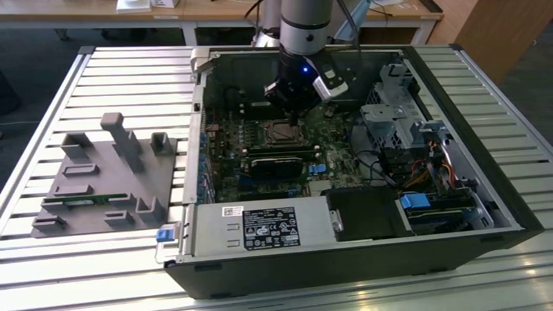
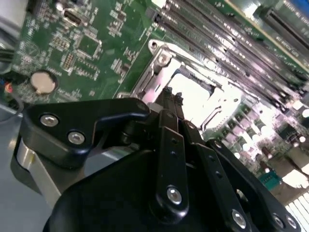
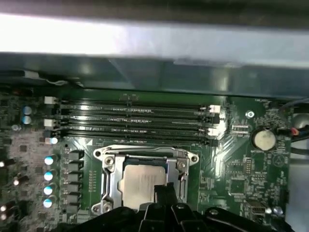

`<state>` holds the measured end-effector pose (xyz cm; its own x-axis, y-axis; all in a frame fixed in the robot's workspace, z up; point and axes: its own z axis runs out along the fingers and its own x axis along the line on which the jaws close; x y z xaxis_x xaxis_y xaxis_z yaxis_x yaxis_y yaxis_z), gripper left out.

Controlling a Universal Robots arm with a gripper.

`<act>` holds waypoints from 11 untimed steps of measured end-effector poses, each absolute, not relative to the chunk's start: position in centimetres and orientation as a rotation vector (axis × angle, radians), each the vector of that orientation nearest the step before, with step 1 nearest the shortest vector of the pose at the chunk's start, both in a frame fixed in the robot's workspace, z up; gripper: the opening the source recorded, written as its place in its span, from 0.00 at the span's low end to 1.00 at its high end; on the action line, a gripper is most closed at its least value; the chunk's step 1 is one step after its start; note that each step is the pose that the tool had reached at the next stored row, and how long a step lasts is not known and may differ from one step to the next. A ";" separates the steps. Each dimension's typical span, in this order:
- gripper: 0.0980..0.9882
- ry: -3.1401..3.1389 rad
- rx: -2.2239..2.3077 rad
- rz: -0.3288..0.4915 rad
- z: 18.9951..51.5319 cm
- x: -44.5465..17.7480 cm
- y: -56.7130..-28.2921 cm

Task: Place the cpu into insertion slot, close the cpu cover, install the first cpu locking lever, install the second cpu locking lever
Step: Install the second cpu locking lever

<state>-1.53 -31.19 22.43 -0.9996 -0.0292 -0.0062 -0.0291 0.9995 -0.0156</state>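
One gripper: fingers pinched together to a narrow tip, holding nothing, poised just above the socket edge (likely set to push, not grasp).
cpu: already seated flat in the insertion slot, silvery top showing.
cpu cover: appears down, framing the chip; lever state unclear.
Room: memory slots run close beyond the socket, capacitors beside it, so clearance is tight.
Far edge: case wall bounds the board; approach from above is open.

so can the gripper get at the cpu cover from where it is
Probably yes: the gripper hangs just above the cpu cover, which lies flat around the cpu, with nothing between them.
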 end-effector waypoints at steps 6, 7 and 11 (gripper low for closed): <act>0.02 3.135 -0.046 -0.009 23.3 -1.5 -31.8; 0.02 3.135 -0.046 -0.009 23.3 -1.5 -32.0; 0.02 3.135 -0.046 -0.008 23.3 -1.5 -32.9</act>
